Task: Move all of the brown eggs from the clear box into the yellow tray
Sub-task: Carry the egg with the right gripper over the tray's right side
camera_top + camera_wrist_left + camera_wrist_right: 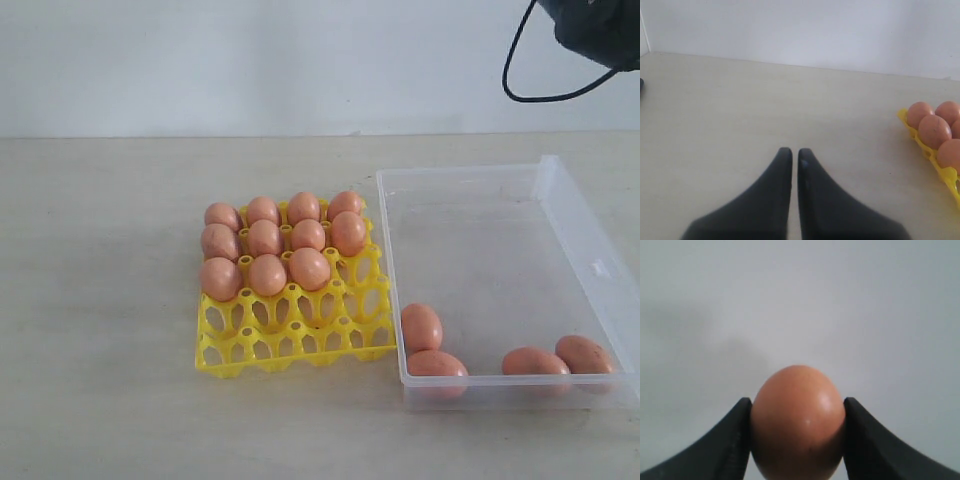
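Observation:
The yellow tray (290, 345) lies mid-table with several brown eggs (266, 238) in its far rows; its near rows are empty. To its right the clear box (470, 215) holds several brown eggs (421, 327) along its near wall. My right gripper (796, 405) is shut on a brown egg (797, 420), seen against the pale wall; only a bit of that arm (598, 28) shows at the top right of the exterior view. My left gripper (794, 152) is shut and empty over bare table, left of the yellow tray (935, 162) with its brown eggs (934, 131).
A black cable (520, 70) loops down from the right arm above the box's far side. The beige table (100, 300) runs bare to the left of the tray and in front of it. A white wall (250, 60) stands behind.

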`<action>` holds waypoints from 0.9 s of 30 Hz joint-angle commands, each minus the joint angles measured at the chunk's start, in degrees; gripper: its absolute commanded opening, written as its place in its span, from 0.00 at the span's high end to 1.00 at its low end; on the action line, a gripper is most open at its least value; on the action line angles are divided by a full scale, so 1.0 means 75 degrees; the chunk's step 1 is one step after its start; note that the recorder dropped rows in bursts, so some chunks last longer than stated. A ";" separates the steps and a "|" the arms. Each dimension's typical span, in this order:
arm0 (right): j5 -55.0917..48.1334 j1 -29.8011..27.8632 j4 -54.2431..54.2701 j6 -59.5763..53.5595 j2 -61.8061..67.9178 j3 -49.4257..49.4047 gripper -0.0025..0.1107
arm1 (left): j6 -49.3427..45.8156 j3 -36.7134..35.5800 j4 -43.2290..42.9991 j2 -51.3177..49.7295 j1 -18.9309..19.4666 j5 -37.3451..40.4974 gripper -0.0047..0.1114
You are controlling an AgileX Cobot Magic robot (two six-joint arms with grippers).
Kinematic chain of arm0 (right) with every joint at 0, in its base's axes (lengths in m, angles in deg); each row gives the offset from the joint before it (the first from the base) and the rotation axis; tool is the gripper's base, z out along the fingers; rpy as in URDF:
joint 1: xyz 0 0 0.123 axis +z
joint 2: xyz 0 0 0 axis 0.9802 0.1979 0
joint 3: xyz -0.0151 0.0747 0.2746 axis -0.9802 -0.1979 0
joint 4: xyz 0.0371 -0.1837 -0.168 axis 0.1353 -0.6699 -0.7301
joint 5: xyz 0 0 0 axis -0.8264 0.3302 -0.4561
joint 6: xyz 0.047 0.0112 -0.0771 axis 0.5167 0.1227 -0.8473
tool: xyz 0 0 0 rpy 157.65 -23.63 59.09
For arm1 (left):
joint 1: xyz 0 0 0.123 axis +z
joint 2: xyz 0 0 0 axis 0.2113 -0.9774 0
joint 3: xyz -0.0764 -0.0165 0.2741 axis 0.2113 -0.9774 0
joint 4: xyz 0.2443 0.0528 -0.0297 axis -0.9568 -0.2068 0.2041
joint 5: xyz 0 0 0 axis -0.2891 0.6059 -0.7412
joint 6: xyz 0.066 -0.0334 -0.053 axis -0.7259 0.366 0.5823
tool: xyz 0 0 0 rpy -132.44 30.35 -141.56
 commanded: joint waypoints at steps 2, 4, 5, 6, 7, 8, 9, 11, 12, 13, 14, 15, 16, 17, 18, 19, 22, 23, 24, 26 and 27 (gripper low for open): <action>-0.0133 -0.0021 -0.7587 0.5911 -0.0111 0.0021 0.98 | -0.0030 -0.0028 0.0004 0.0024 0.0006 0.0001 0.92; 0.0996 -0.0053 -1.0511 0.8179 -0.0065 0.0021 0.98 | -0.0030 -0.0028 0.0004 0.0024 0.0006 0.0001 0.92; 0.1691 -0.0086 -1.1323 0.8806 -0.0017 0.0021 0.98 | -0.0030 -0.0028 0.0004 0.0024 0.0006 0.0001 0.92; 0.2608 -0.0104 -1.1974 0.9343 0.0078 0.0021 0.98 | -0.0030 -0.0028 0.0004 0.0024 0.0006 0.0001 0.92; 0.3436 -0.0121 -1.2312 0.9725 0.0176 0.0021 0.98 | -0.0030 -0.0028 0.0004 0.0024 0.0006 0.0001 0.92; 0.4077 -0.0121 -1.2443 0.9966 0.0279 0.0021 0.98 | -0.0030 -0.0028 0.0004 0.0024 0.0006 0.0001 0.92; 0.4606 -0.0121 -1.2522 1.0173 0.0414 0.0021 0.98 | -0.0030 -0.0028 0.0004 0.0024 0.0006 0.0001 0.92; 0.5395 -0.0121 -1.2535 1.0366 0.0705 0.0021 0.98 | -0.0030 -0.0028 0.0004 0.0024 0.0006 0.0001 0.92; 0.5602 -0.0121 -1.2501 1.0422 0.0881 0.0021 0.98 | -0.0030 -0.0028 0.0004 0.0024 0.0006 0.0001 0.92; 0.5602 -0.0121 -1.2501 1.0486 0.1057 0.0021 0.98 | -0.0030 -0.0028 0.0004 0.0024 0.0006 0.0001 0.92; 0.5602 -0.0121 -1.2501 1.0587 0.1222 0.0002 0.98 | -0.0030 -0.0028 0.0004 0.0024 0.0006 0.0001 0.92; 0.5602 -0.0121 -1.2520 1.0605 0.1332 -0.0086 0.98 | -0.0030 -0.0028 0.0004 0.0024 0.0006 0.0001 0.92; 0.5602 -0.0121 -1.2534 1.0467 0.1421 -0.0245 0.98 | -0.0030 -0.0028 0.0004 0.0024 0.0006 0.0001 0.92; 0.5602 -0.0137 -1.2534 1.0385 0.1461 -0.0390 0.98 | -0.0030 -0.0028 0.0004 0.0024 0.0006 0.0001 0.92; 0.5602 -0.0150 -1.2534 1.0288 0.1482 -0.0594 0.98 | -0.0030 -0.0028 0.0004 0.0024 0.0006 0.0001 0.92; 0.5602 -0.0152 -1.2534 1.0071 0.1482 -0.0835 0.98 | -0.0030 -0.0028 0.0004 0.0024 0.0006 0.0001 0.92; 0.5157 -0.0182 -1.2611 0.9599 0.1482 -0.1435 0.98 | -0.0030 -0.0028 0.0004 0.0024 0.0006 0.0001 0.92; 0.5079 -0.0182 -1.2608 0.9505 0.1482 -0.1638 0.98 | -0.0030 -0.0028 0.0004 0.0024 0.0006 0.0001 0.92; 0.5022 -0.0182 -1.2630 0.9382 0.1482 -0.1847 0.98 | -0.0030 -0.0028 0.0004 0.0024 0.0006 0.0001 0.92; 0.4937 -0.0182 -1.2684 0.9058 0.1482 -0.2203 0.98 | -0.0030 -0.0028 0.0004 0.0024 0.0006 0.0001 0.92; 0.4789 -0.0182 -1.2690 0.8935 0.1482 -0.2364 0.98 | -0.0030 -0.0028 0.0004 0.0024 0.0006 0.0001 0.92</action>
